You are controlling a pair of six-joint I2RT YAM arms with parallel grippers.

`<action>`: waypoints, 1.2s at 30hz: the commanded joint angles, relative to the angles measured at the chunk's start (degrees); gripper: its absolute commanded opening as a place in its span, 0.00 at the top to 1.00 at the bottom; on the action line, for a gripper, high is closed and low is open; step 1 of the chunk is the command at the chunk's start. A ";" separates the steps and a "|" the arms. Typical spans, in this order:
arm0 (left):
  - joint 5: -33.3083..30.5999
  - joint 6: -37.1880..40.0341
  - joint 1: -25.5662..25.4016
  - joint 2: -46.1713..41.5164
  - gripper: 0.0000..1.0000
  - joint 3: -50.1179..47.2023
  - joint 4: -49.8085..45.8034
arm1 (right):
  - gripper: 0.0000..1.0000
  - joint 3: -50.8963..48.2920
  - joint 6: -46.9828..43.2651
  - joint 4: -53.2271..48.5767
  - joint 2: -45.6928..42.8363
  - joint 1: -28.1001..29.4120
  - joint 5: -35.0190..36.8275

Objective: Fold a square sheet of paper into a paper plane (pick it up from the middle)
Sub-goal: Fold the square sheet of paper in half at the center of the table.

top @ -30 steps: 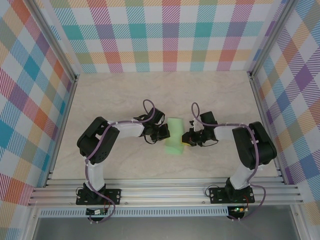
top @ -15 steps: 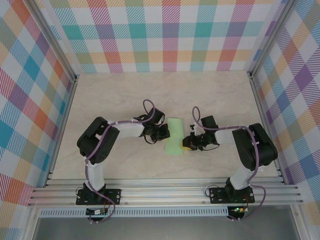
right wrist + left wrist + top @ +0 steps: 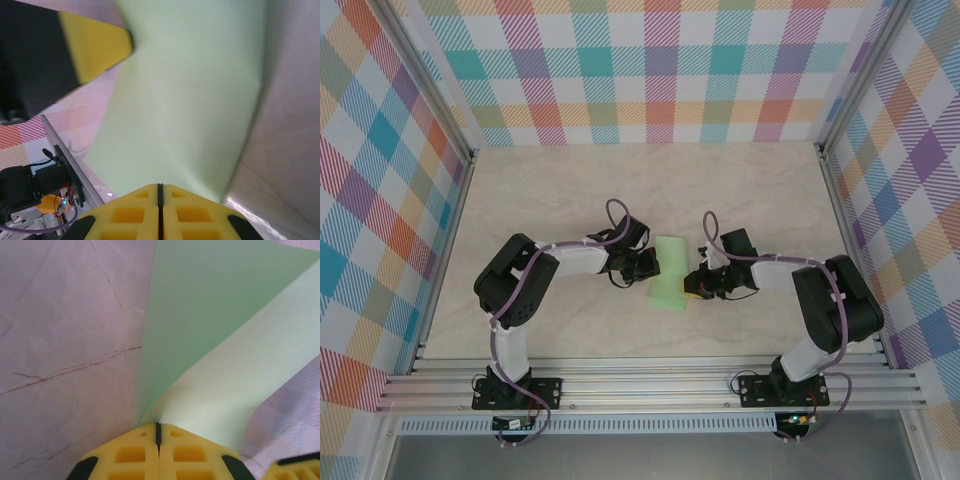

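paper point(image 3: 669, 270): mid-table, doubled over into a narrow strip, not a dart yet. Top view: long axis runs away from the arm bases, near end skewed a bit left. It looks bowed, not flat on the table point(image 3: 570, 190). Can't tell how much of it is off the surface.

left gripper point(image 3: 648, 265): on the strip's left long edge, around mid-length. Fingers pressed together. Left wrist view has both paper layers converging into the seam between the yellow fingertips point(image 3: 135, 450), so I read it as pinching the edge.

right gripper point(image 3: 692, 287): on the right long edge, a bit closer to the bases than the left one. Fingers also pressed together. Right wrist view has the paper edge disappearing at the fingertips point(image 3: 132, 212), so probably pinched too, though it's less clear-cut than the left.

Key relation: the two grips oppose each other across the short axis, slightly staggered along the length. The paper sits between them, touching both, so neither arm is nearer. Any motion toward or apart acts across the width, so a crease would form along the long axis.

My read: mid-fold, early in the task. The next move needs one side to hold while the other carries its edge over.

Risks: thin paper slipping out of a pinch, or the stagger skewing the crease.
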 commanded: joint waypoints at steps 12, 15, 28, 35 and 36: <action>-0.24 1.27 -0.92 2.32 1.00 -1.46 -3.34 | 0.93 -1.71 -1.22 -0.28 3.58 2.51 3.30; -0.01 1.27 -0.92 2.39 1.00 -1.11 -3.58 | 0.94 -2.60 -1.93 -0.57 4.11 2.52 4.68; 0.02 1.37 -0.92 2.33 1.00 -1.19 -3.69 | 0.92 -2.79 0.98 2.01 -3.36 2.51 -1.45; 0.22 1.31 -0.92 2.42 1.00 -1.19 -3.43 | 0.92 -3.72 0.73 2.59 0.13 3.26 -1.45; 0.15 1.46 -0.91 2.37 1.00 -1.19 -3.51 | 0.92 -3.85 0.54 2.34 0.55 3.49 -0.72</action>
